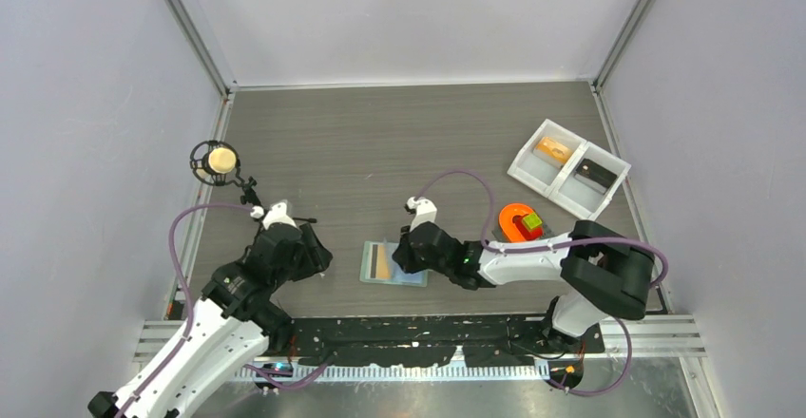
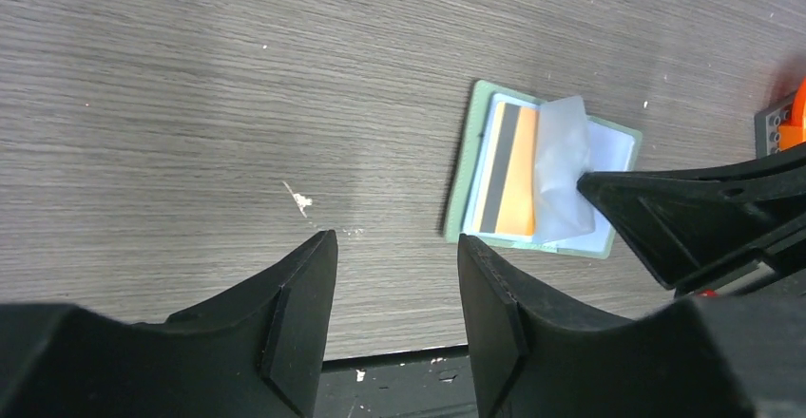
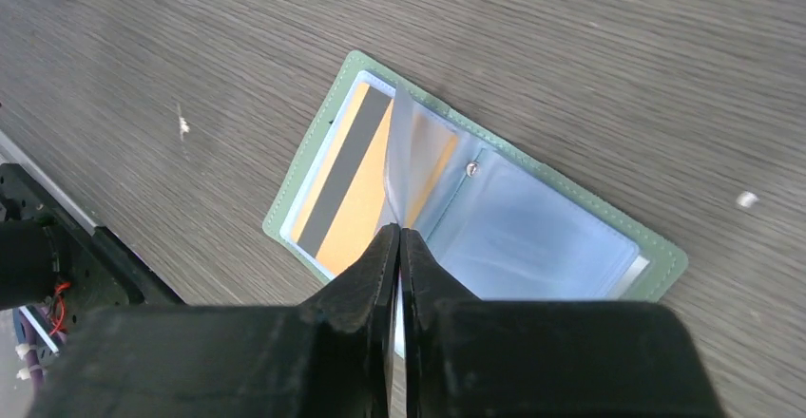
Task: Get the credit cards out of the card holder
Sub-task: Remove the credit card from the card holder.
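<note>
Pinch on the clear sleeve, cards not yet out.
Nearest the arms, the card holder (image 3: 532, 237) lies spread open on the desk (image 1: 380, 142), close to the near edge and between the two arms. The right gripper (image 3: 399, 233) is clamped on the clear sleeve (image 3: 409, 152) at the fold, lifting it upright. An orange card (image 3: 366, 204) with a dark stripe sits in the left pocket. The left gripper (image 2: 394, 247) hovers just left of the holder, fingers apart and empty. I judge this the page-turning step. Next, the right gripper likely needs to carry the clear sleeve leftward, turning it over. Farther right, the orange block (image 1: 516, 218) and white tray (image 1: 569, 167) stand close together.
</note>
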{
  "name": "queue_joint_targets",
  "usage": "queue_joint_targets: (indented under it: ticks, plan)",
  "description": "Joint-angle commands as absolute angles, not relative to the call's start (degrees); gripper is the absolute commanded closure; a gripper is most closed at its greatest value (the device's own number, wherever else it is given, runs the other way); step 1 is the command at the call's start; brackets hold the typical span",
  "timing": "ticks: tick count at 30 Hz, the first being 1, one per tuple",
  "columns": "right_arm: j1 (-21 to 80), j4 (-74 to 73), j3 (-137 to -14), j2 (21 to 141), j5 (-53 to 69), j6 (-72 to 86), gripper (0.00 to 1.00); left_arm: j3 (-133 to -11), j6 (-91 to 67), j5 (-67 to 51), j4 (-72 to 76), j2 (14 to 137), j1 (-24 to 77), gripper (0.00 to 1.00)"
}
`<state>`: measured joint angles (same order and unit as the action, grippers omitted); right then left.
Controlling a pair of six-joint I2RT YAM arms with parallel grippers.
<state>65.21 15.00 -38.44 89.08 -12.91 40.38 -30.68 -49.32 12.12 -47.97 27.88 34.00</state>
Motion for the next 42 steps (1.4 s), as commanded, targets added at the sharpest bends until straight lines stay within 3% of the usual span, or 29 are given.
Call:
queue_joint_targets:
  ticks: [1,7,14,20,24,31,37,42]
  plan:
    - [63.3,19.1,-34.3,82.9,-10.5,43.2,0.85,-30.3,-49.4,10.6,-44.3,29.4,33.7,0.48]
    - [63.1,3.3,-35.0,75.2,-18.7,45.6,0.72,-29.0,-49.4,7.9,-40.7,31.3,33.7,0.48]
    - [63.1,-4.5,-35.1,69.6,-23.1,49.0,0.58,-26.8,-48.2,0.7,-32.2,36.1,33.7,0.49]
    - [64.0,-2.0,-36.9,68.6,-21.0,45.7,0.62,-24.6,-47.6,-7.3,-19.3,43.8,33.7,0.54]
    - [65.2,-1.7,-39.7,71.9,-20.4,43.1,0.57,-27.9,-47.1,-3.2,-23.2,46.7,33.7,0.55]
    - [71.9,-9.1,-53.4,85.4,-27.4,43.2,0.43,-30.2,-49.3,12.5,-37.1,34.0,33.7,0.50]
    - [73.8,-17.9,-65.1,97.2,-31.7,45.5,0.40,-27.6,-51.2,16.5,-41.9,19.8,33.7,0.47]
    - [73.8,-20.6,-69.7,102.6,-33.1,46.0,0.41,-28.1,-50.9,17.4,-45.9,15.8,33.7,0.46]
